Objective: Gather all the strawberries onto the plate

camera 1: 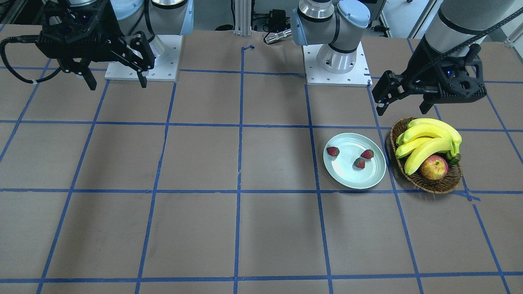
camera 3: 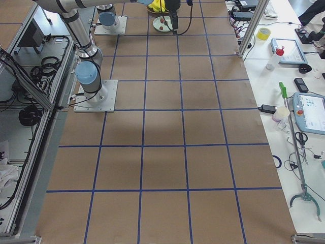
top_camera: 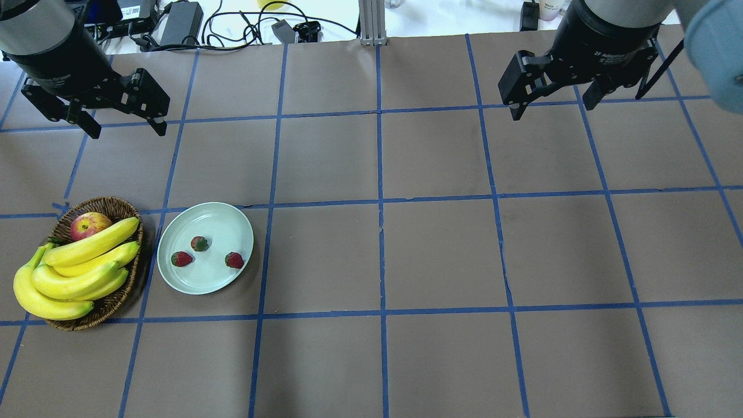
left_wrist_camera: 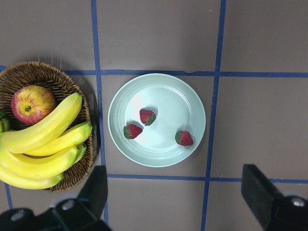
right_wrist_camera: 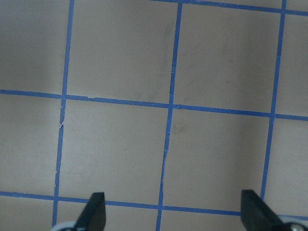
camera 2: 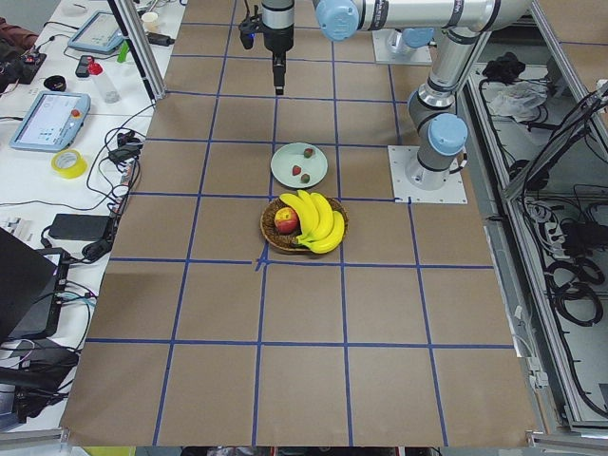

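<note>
Watching the feeds, I am seeing three strawberries (left_wrist_camera: 147,117) lying apart on the plate (left_wrist_camera: 163,89), just beside a basket (left_wrist_camera: 38,72) carrying bananas (left_wrist_camera: 43,137) and an apple (left_wrist_camera: 29,103). My left hand (top_camera: 127,126) is hovering high above them, released and empty. My right hand (top_camera: 551,109) is hanging released over bare desk (top_camera: 429,255), well apart.
</note>
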